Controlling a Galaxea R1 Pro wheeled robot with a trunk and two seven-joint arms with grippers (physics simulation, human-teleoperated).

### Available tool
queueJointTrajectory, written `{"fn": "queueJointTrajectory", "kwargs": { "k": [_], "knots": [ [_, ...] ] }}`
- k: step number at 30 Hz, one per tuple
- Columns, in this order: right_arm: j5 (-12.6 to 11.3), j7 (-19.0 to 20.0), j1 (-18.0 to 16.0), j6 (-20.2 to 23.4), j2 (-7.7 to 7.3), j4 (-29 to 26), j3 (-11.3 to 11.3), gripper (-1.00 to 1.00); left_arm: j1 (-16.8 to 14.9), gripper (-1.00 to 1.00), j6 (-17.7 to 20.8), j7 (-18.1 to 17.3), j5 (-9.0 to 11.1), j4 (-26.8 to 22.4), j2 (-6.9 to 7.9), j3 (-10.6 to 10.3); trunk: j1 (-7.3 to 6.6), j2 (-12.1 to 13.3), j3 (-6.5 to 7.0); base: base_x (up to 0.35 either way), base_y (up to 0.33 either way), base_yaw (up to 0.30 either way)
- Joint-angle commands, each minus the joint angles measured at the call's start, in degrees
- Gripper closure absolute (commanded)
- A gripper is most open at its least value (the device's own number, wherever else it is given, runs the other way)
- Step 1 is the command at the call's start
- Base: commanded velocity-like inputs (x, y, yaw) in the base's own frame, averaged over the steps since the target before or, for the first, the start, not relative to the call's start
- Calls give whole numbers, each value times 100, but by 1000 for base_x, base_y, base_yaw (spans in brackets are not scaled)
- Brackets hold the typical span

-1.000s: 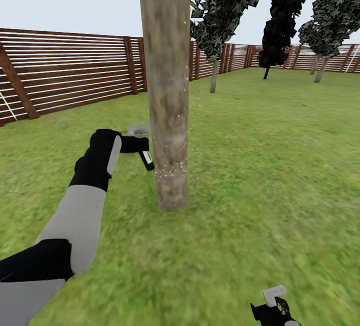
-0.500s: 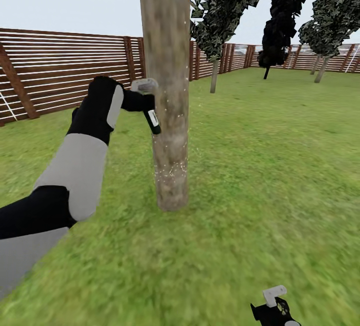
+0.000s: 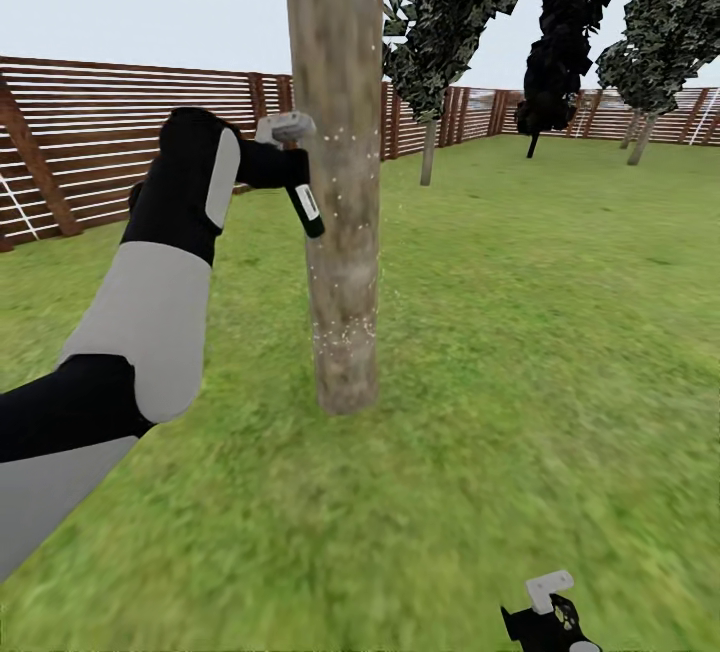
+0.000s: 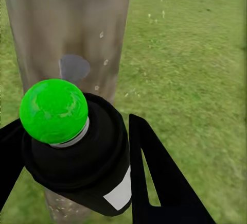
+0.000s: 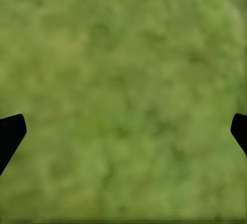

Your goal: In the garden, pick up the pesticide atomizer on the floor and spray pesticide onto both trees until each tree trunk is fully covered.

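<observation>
The slim black pesticide atomizer with its white label band and bright green rounded head has been raised from low on the thick grey-brown mottled tree trunk to a point still below fence-top height within the last second. It is clamped between the closed fingers of the left gripper, just beside the trunk.

White specks of pesticide are seen clustered near the base, with a few higher up, so coverage is judged to be progressing upward and far from finished.

The right gripper is held low over the green grass, its fingers spread wide and empty.

The trunk's top is cut off, its far side is hidden, and no second such trunk can be made out.
</observation>
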Motion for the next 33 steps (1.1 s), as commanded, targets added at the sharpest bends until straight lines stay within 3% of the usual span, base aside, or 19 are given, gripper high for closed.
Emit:
{"fn": "queueJointTrajectory", "kwargs": {
  "k": [1, 3, 8, 14, 15, 19, 24, 30, 33],
  "knots": [
    [46, 16, -2, -22, 1, 4, -47, -100, -4, 100, 21, -33, -34, -19, -6, 25, -1, -2, -5, -22, 18, 0],
    [46, 17, 1, -22, 1, 4, -47, -100, -20, 100, 15, -24, -42, -32, -6, 30, -1, -2, -5, -11, 9, 0],
    [46, 16, -1, -22, 1, 4, -41, -100, -419, 100, 9, -10, -46, -38, -6, 42, -1, -2, -5, -2, 1, 0],
    [46, 16, 1, -22, 1, 4, -39, -100, -533, 100, 4, -6, -53, 72, 9, 145, -1, -2, -5, 0, 0, 0],
    [46, 16, -1, -22, 1, 4, -39, -100, -537, 100, -2, -3, -54, 313, 16, 304, -1, -2, -5, 0, 0, 0],
    [46, 16, -2, -20, 1, 4, -39, -100, -540, 100, -51, 41, -67, 1255, 140, 529, -1, -2, -5, 0, 0, 0],
    [46, 17, -2, -15, 1, 4, -39, -100, -541, 100, -58, 52, -58, 1545, 120, 535, -1, -2, -5, 0, 0, 0],
    [46, 16, 1, -13, 1, 4, -39, -100, -541, 100, -131, 65, -49, 2797, 109, 533, -1, -2, -5, 0, 0, 0],
    [46, 17, -1, -13, 1, 4, -39, -100, -541, 100, -428, 63, -49, 3493, 111, 536, -1, -2, -5, 0, 0, 0]
  ]
}}
